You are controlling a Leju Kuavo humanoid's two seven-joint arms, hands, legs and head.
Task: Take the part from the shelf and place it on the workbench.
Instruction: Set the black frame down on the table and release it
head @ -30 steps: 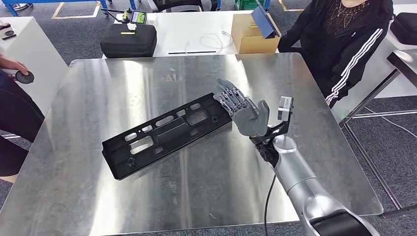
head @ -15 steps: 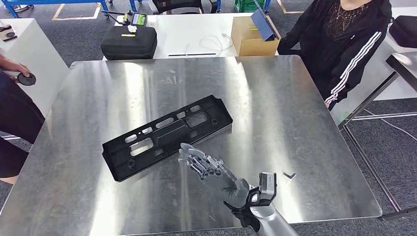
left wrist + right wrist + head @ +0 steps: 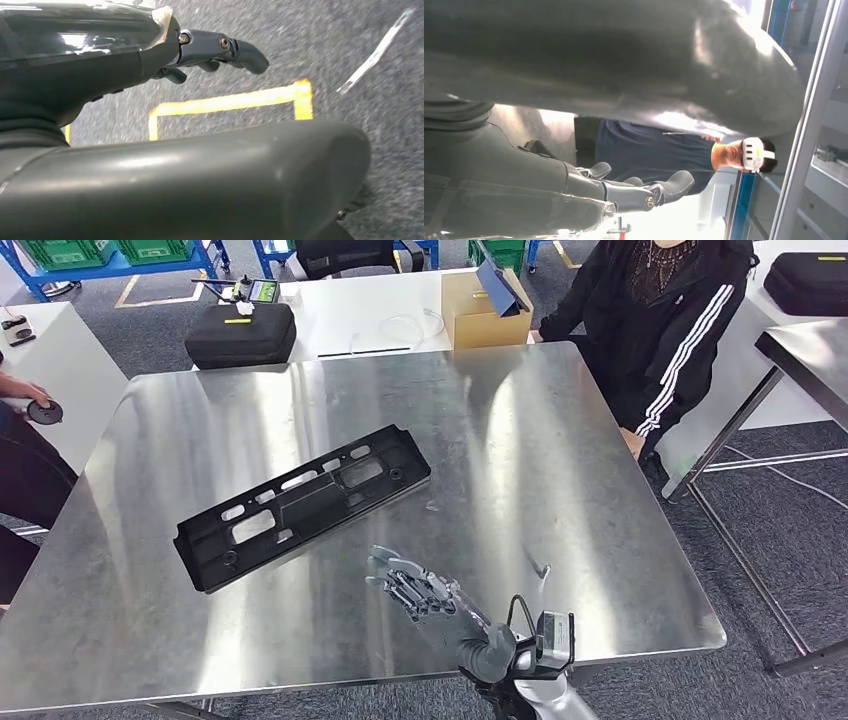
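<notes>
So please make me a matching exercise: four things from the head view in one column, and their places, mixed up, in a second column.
Things:
1. black plastic part
2. cardboard box
3. black case
4. right hand

Places:
A. over the near edge of the steel workbench, holding nothing
B. white table, beside the person in the striped jacket
C. lying flat on the steel workbench
D. white table, its left part

Pairs: 1-C, 2-B, 3-D, 4-A
</notes>
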